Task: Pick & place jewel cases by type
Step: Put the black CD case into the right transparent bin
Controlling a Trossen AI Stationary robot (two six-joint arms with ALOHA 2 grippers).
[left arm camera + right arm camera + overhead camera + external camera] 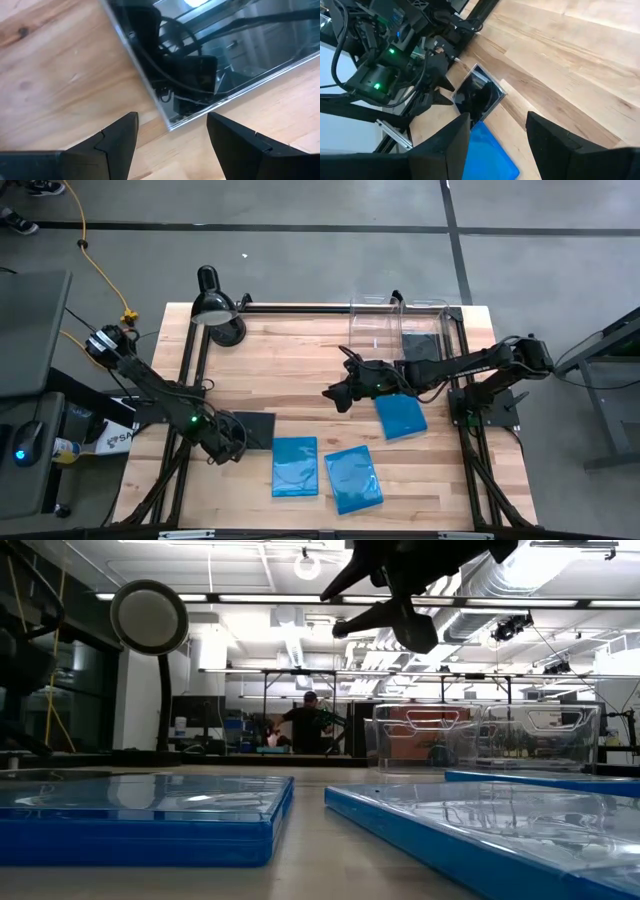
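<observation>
Three blue cases (295,466) lie unsorted before the bins (400,330); left gripper (222,448) spread over one black case (255,429); right gripper (340,394) spread, empty.

Two arms over a wooden table with disc cases and clear bins

The left gripper (228,442) sits low at the near left of the table (300,360), its open fingers at the edge of a black case (255,429) lying flat. Just beside that lie two blue cases (295,466) (353,478), side by side near the front edge. The right gripper (338,393) reaches in from the right to mid-table, its fingers parted and holding nothing; a third blue case (402,417) lies partly under that arm. Two clear bins (375,325) (425,330) stand at the far edge, the right one with something dark inside. A black desk lamp (215,308) stands at the far left corner.
</observation>
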